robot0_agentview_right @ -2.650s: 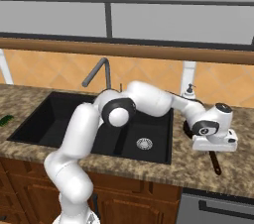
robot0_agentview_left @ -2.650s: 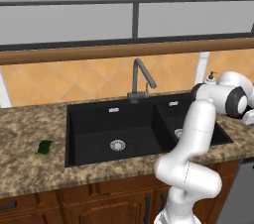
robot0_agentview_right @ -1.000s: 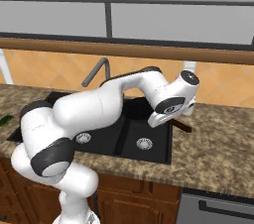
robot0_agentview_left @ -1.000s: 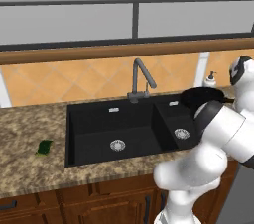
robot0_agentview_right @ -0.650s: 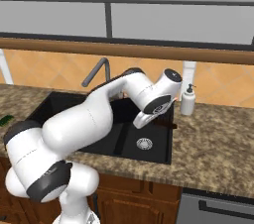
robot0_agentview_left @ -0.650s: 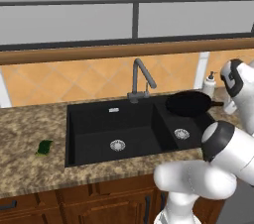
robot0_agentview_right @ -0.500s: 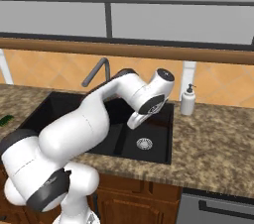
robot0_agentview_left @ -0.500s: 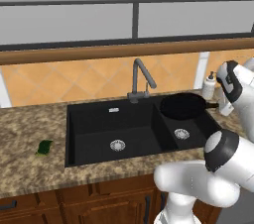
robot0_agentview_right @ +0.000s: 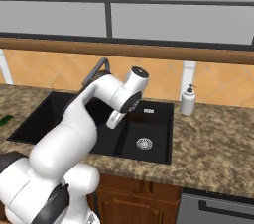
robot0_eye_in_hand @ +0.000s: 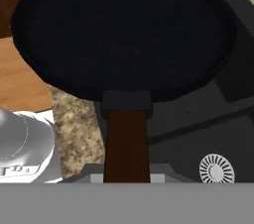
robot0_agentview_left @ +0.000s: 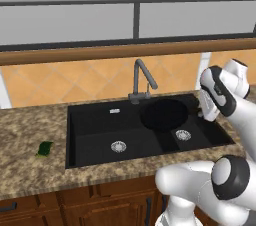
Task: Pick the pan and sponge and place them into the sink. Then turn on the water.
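My gripper (robot0_eye_in_hand: 126,176) is shut on the dark-brown handle of the black pan (robot0_eye_in_hand: 124,29). In the left base view the pan (robot0_agentview_left: 164,114) hangs level above the black sink (robot0_agentview_left: 92,122), over the divider between its two basins, with my gripper (robot0_agentview_left: 202,113) at its right. The hand (robot0_agentview_right: 115,119) hovers over the sink (robot0_agentview_right: 158,136) in the right base view, where the arm hides the pan. The green sponge (robot0_agentview_left: 44,148) lies on the counter left of the sink, and also shows far left as the sponge (robot0_agentview_right: 5,120). No water runs from the faucet (robot0_agentview_left: 142,77).
A white soap dispenser (robot0_agentview_right: 187,100) stands on the granite counter right of the sink, against the backsplash. The gooseneck faucet (robot0_agentview_right: 96,77) rises behind the sink, close to the pan's far rim. A silver drain (robot0_eye_in_hand: 216,168) lies below the pan's handle.
The arm has swung left with the pan, carrying it from over the right counter to above the sink near the faucet. The sponge has not moved.
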